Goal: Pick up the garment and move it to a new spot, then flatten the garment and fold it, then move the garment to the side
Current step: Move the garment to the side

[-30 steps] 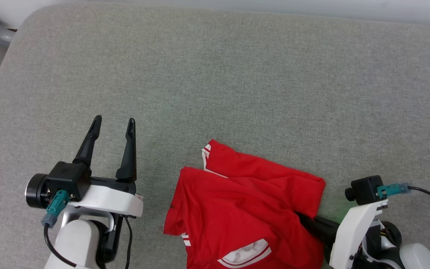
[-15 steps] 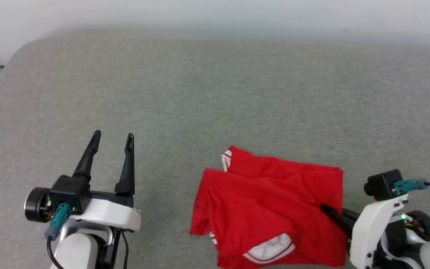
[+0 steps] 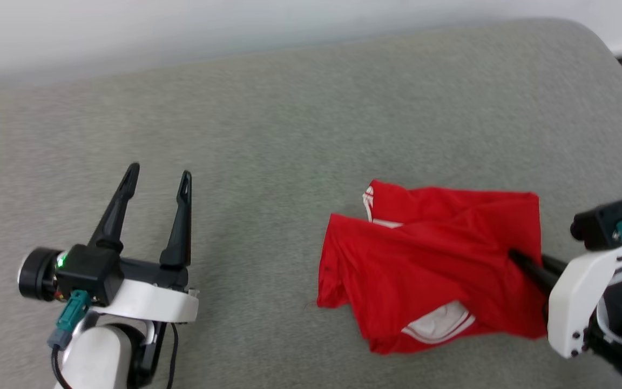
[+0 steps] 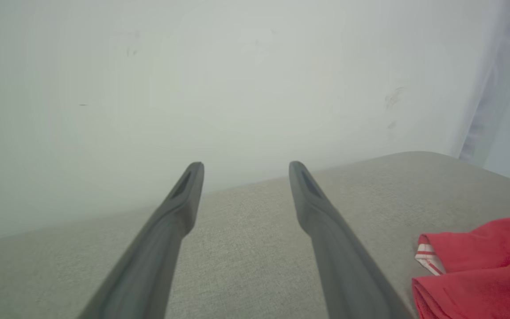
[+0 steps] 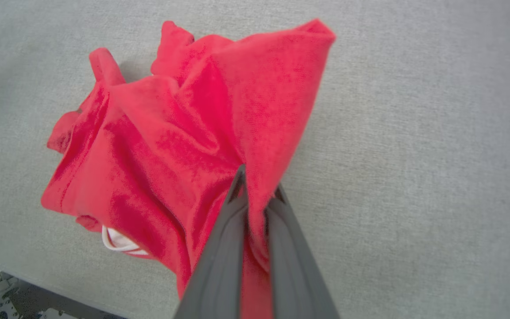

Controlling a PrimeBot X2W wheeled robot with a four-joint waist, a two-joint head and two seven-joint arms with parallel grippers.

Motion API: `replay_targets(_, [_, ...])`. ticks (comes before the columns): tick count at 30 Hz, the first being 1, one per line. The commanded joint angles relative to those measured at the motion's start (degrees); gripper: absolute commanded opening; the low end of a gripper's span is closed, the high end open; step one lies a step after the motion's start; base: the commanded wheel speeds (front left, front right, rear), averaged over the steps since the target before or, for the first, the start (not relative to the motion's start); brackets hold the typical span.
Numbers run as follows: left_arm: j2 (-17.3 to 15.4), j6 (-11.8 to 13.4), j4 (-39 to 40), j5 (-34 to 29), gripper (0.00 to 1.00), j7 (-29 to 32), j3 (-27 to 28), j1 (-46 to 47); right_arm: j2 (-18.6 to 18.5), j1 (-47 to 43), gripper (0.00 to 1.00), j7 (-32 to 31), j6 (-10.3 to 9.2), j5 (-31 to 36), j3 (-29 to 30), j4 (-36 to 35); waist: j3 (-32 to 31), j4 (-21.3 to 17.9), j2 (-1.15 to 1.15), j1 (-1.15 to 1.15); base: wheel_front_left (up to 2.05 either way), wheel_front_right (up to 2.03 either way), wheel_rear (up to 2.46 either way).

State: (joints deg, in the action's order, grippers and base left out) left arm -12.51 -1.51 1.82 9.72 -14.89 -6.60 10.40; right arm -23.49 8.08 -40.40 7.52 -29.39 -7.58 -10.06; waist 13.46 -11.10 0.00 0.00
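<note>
The garment (image 3: 430,259), a red folded bundle with white striped trim, is held up off the grey cloth surface at the right of the head view. My right gripper (image 3: 516,256) is shut on its right edge, with cloth pinched between the fingers (image 5: 257,190). In the right wrist view the garment (image 5: 171,133) bunches up from the pinch. My left gripper (image 3: 157,175) stands open well to the left of the garment, with nothing between its fingers (image 4: 246,170). In the left wrist view a corner of the garment (image 4: 481,261) is at the lower right.
The grey padded surface (image 3: 289,135) stretches wide around the garment. A pale wall (image 3: 181,32) runs along its far edge, and its rounded far right corner (image 3: 602,48) is in view. In the right wrist view the surface's near edge (image 5: 38,283) lies at the lower left.
The right gripper has shut on the garment's right edge. The head camera has swung right, so the surface's right corner is now in view. The garment bunches more at the pinch.
</note>
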Motion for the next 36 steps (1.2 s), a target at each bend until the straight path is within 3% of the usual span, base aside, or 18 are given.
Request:
replay_targets(1, [-0.8, -0.2, 1.0, -0.5, 1.00, 0.3, 0.0, 1.2, -0.1, 2.6, 0.00, 0.4, -0.06, 0.0, 0.3, 0.6, 4.8, -5.1, 0.00, 0.00, 0.00, 0.00, 0.00])
replay_targets(8, [-3.6, -0.9, 7.8, -2.4, 1.00, 4.1, -0.7, 4.8, -1.3, 12.8, 0.00, 3.2, -0.08, -1.0, 1.5, 8.8, 12.9, -10.7, 0.00, 0.00, 0.00, 0.00, 0.00])
replay_targets(13, [-5.6, -1.6, 12.6, -3.6, 1.00, 7.1, -1.5, 7.1, -2.7, 19.3, 0.00, 6.2, -0.07, 0.0, 4.8, 16.6, 17.5, -12.0, 0.00, 0.00, 0.00, 0.00, 0.00])
replay_targets(24, [-7.5, -3.1, 19.2, -5.1, 1.00, 11.2, -4.0, 12.7, -5.8, 30.9, 0.00, 13.0, -0.08, 7.0, 15.9, 31.2, 25.3, -9.5, 0.00, 0.00, 0.00, 0.00, 0.00])
replay_targets(33, [-7.3, -3.6, 20.8, -5.1, 1.00, 12.0, -6.2, 16.0, -5.0, 38.0, 0.00, 21.8, -0.08, 14.7, 24.1, 43.1, 28.0, -6.3, 0.00, 0.00, 0.00, 0.00, 0.00])
replay_targets(34, [-7.2, -3.6, 20.7, -5.1, 1.00, 11.9, -6.4, 16.2, -4.7, 38.4, 0.15, 22.6, -0.08, 15.3, 24.6, 44.3, 28.0, -6.1, 0.00, 0.00, 0.00, 0.00, 0.00])
replay_targets(36, [-7.1, -3.5, 20.3, -5.0, 1.00, 11.6, -6.7, 16.4, -4.1, 39.0, 0.62, 24.4, -0.08, 16.6, 26.3, 47.0, 27.8, -5.7, 0.00, 0.00, 0.00, 0.00, 0.00])
